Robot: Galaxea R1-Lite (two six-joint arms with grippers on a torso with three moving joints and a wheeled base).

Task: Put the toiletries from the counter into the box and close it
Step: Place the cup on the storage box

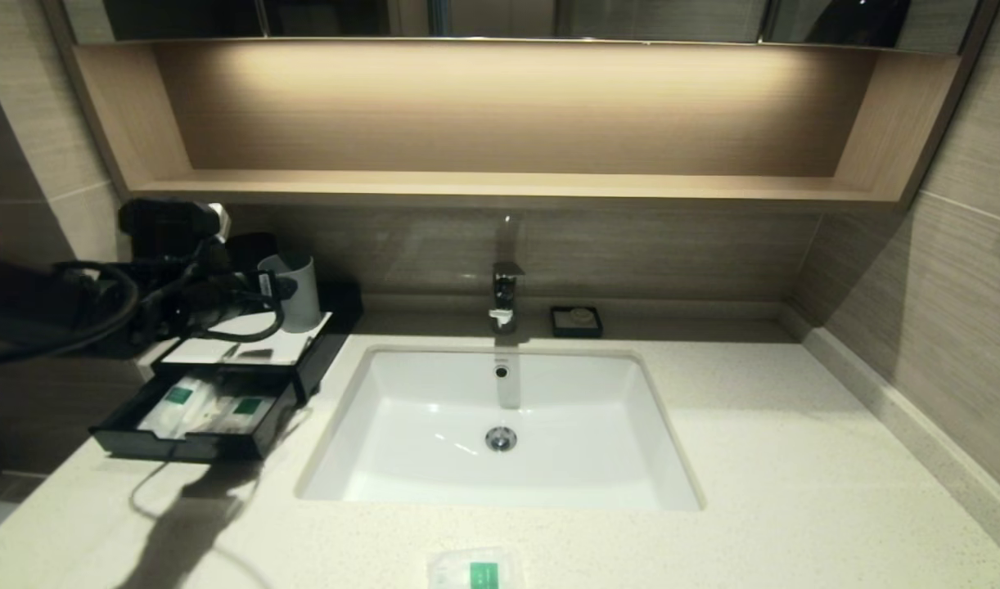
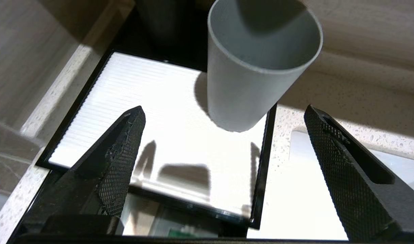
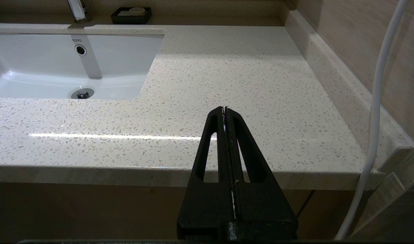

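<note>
One small translucent plastic-wrapped green-labelled packet (image 1: 474, 569) lies on the speckled cream bench (image 1: 795, 458); light, soft, slippery, best pinched mid-body. The left end effector (image 2: 224, 115) hangs wide open, empty, above the black white-topped box (image 1: 246, 348); the right end effector (image 3: 224, 112) is closed.

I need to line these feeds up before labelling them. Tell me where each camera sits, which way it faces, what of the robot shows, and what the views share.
Head view: high on the robot, looking forward and down at the counter, sink and open box; the left arm shows at left.
Left wrist view: behind the open left gripper, facing down at the box top and a grey cup.
Right wrist view: behind the shut right gripper, low before the counter edge, facing the soap dish.
Shared: head and right wrist views both show the sink and soap dish.
</note>
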